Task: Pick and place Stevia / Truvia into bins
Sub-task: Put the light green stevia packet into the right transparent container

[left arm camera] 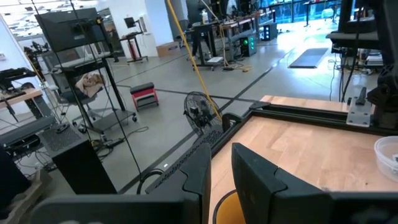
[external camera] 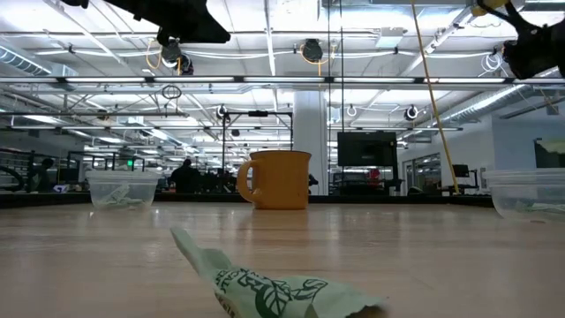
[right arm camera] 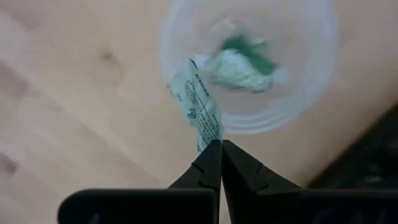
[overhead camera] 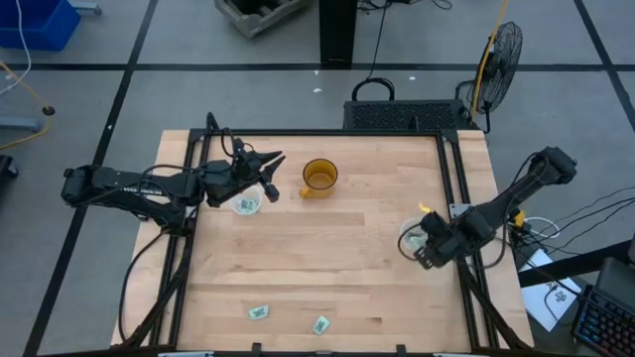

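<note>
Wooden table, workshop behind. Right gripper clenched on pale green sachet, hanging over rim of right clear cup; more sachets already inside. Step: drop-off. Next move calls for small shift over cup mouth, then release. Left gripper above left cup, near amber mug; fingers slightly open, holding nothing visible. Two sachets near front edge. Sachet print not readable.
</note>
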